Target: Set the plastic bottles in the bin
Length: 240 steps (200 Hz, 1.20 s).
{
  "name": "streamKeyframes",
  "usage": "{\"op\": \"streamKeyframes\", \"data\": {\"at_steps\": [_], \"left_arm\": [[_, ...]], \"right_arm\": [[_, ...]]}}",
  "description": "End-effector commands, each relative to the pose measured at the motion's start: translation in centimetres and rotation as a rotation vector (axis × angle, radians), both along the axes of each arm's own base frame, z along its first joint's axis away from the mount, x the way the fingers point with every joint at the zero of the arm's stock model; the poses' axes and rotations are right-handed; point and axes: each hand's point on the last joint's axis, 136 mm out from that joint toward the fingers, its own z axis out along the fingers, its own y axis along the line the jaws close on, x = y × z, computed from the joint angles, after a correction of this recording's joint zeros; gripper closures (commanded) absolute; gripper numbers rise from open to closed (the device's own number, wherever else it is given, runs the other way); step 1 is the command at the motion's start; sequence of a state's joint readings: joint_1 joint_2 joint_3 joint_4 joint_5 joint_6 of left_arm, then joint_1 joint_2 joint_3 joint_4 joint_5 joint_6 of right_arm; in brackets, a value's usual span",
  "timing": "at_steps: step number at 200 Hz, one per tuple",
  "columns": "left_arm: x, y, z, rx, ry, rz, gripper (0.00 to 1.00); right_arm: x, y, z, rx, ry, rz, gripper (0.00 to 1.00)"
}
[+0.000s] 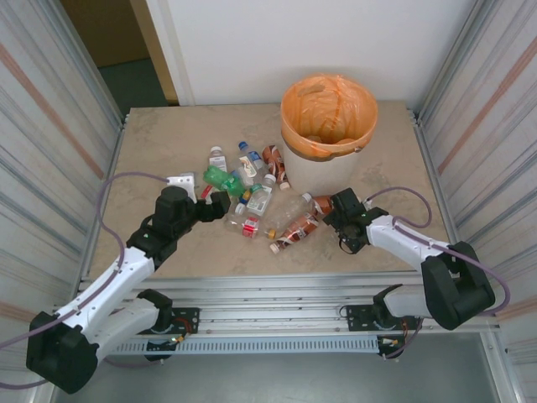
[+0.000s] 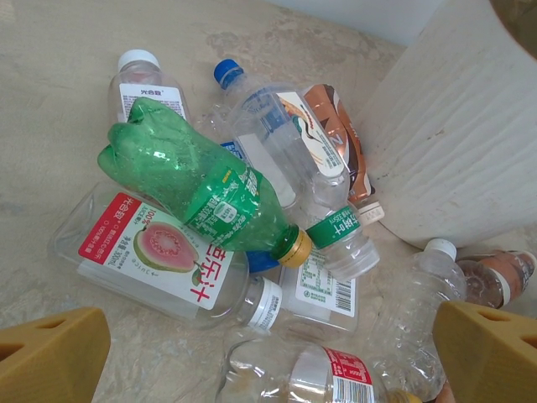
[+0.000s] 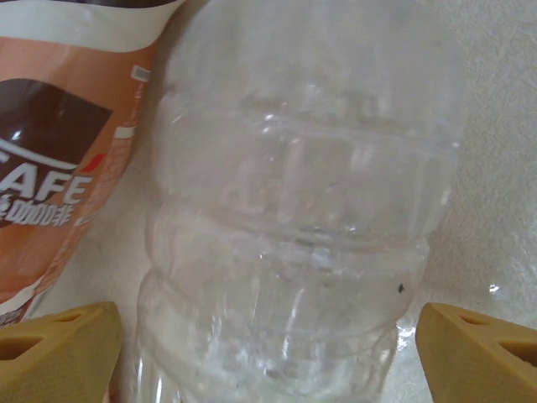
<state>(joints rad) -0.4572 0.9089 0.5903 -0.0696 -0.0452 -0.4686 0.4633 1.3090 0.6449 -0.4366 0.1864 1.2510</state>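
Note:
Plastic bottles lie in a heap (image 1: 252, 189) in front of the bin (image 1: 328, 117), a cream bucket lined with an orange bag. My left gripper (image 2: 268, 369) is open well above the heap's near side, its yellow fingers (image 2: 50, 357) either side of a clear red-labelled bottle (image 2: 336, 374). A green bottle (image 2: 201, 185) lies on top of a guava-labelled one (image 2: 151, 256). My right gripper (image 3: 268, 361) is open, straddling a clear ribbed bottle (image 3: 294, 252) that lies beside a brown café-labelled bottle (image 3: 59, 176). From above, that gripper (image 1: 329, 211) sits just below the bin.
The bin's white wall (image 2: 461, 134) stands right behind the heap. Bare table (image 1: 168, 143) stretches to the left and back of the bottles. Ribbed metal walls (image 1: 50, 126) close in both sides, and a rail (image 1: 268, 290) runs along the near edge.

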Motion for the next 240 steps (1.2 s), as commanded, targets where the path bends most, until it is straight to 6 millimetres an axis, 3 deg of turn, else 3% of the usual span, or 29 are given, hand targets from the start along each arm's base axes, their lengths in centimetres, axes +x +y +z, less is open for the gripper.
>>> {"op": "streamKeyframes", "data": {"at_steps": [1, 84, 134, 165, 197, 229, 240], "left_arm": [[0.4, -0.1, 0.9, -0.015, -0.028, -0.002, 0.01], [0.2, 0.2, 0.6, -0.004, -0.024, 0.008, 0.01], [0.0, 0.7, 0.7, 0.007, -0.034, 0.022, 0.01], [-0.1, 0.8, 0.7, 0.012, -0.036, 0.027, 0.01], [-0.1, 0.8, 0.5, 0.014, -0.032, 0.027, 0.01], [0.0, 0.9, 0.4, 0.013, -0.030, 0.030, 0.01], [0.0, 0.9, 0.3, 0.015, -0.029, 0.032, 0.01]], "right_arm": [[-0.4, -1.2, -0.9, -0.040, 0.021, -0.022, 0.14], [-0.9, -1.9, -2.7, -0.043, 0.072, -0.032, 0.36], [-0.9, -2.8, -1.0, -0.069, 0.040, -0.040, 0.52], [-0.9, -4.0, 1.7, -0.110, -0.014, -0.044, 0.63], [-1.0, -5.5, 5.3, -0.176, -0.088, -0.030, 0.67], [-0.4, -7.1, 10.8, -0.256, -0.202, -0.017, 0.69], [-0.1, -7.5, 13.5, -0.264, -0.275, -0.006, 0.69]]}}
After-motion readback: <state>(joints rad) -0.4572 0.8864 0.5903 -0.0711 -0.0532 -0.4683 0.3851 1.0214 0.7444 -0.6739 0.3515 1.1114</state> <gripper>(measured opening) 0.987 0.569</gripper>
